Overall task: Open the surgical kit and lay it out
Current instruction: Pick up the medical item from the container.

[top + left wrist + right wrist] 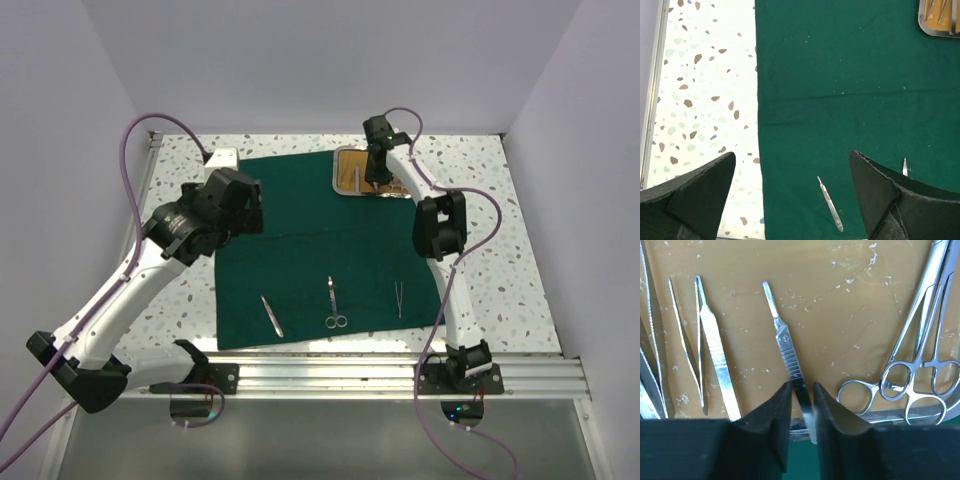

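Three silver instruments [333, 303] on green cloth [300, 245]

**Cloth wrap** [320, 240]: dark green woven cloth, matt, dotted with pale lint.

**Tray** [932, 31], at the far edge of the cloth wrap: rim of bright, glossy steel. Its lining [840, 315] is tan-gold, matt, scuffed and flecked with white.

**Scalpel handle** [787, 347], **tweezers** [715, 350], **ring-handled forceps** [920, 365], all lying off the cloth wrap in that tray: polished silver metal, the first two ribbed at the grip.

**Scissors** [331, 300], on the cloth wrap: shiny silver metal.

**Desk** [500, 260], beside the cloth wrap: smooth white surface speckled with brown and grey chips.

**Left tool** [792, 157], **right tool** [801, 390]: black, matt, plastic-looking.
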Controlling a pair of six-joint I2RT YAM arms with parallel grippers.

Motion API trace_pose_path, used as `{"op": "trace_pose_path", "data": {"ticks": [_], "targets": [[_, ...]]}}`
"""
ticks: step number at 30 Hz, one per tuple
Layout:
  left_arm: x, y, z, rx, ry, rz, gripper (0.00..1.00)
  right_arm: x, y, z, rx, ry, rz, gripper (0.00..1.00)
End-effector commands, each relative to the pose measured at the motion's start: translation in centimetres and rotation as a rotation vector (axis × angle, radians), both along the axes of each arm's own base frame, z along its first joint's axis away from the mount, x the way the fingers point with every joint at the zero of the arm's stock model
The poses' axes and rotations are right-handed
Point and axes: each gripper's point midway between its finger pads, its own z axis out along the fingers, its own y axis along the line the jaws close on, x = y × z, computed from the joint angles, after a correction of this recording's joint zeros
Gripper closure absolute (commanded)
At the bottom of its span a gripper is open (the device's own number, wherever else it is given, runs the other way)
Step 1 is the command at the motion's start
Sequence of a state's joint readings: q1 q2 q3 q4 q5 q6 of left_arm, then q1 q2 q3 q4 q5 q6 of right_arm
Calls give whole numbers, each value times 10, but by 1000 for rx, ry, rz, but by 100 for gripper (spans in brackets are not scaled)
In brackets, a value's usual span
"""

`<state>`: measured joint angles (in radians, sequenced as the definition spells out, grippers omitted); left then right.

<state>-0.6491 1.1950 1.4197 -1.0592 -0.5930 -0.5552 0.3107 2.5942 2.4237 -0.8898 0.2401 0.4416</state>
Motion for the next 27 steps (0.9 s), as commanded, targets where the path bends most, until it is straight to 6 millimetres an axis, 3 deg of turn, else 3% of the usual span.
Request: {"op": "trace_pose_path", "data": {"ticks": [1,7,12,16,17,21,22,23,24,25,26,27], "targets": [[5,1,5,-4,-24,-6,0,-10,9,-29,-17,56,21,75],[7,6,5,5,-22,-1,0,-18,10,-37,-31,86,22,100],[9,6,1,-5,-16,-4,0,-20,5,-34,-50,84,15,100],[11,4,-1,-14,-15,-13,0,-14,1,-5,-65,29,17,100],[11,3,0,-16,-18,-15,0,-11,1,14,-63,-6,14,100],[13,1,3,-22,-26,-25,0,-13,-2,53,-59,-60,13,100],[13,0,4,-25,-29,-27,0,-17,0,60,-48,-64,14,100],[14,0,6,-29,-33,-29,0,-28,-3,53,-54,-32,14,100],[16,-2,7,-30,-35,-31,0,-32,0,76,-30,-75,12,100],[16,-2,8,-31,-34,-32,0,-38,2,79,-22,-77,17,100],[18,-3,11,-35,-41,-33,0,-56,6,65,-25,-32,33,100],[19,-4,13,-32,-44,-37,0,-62,13,86,4,-75,42,100]]}}
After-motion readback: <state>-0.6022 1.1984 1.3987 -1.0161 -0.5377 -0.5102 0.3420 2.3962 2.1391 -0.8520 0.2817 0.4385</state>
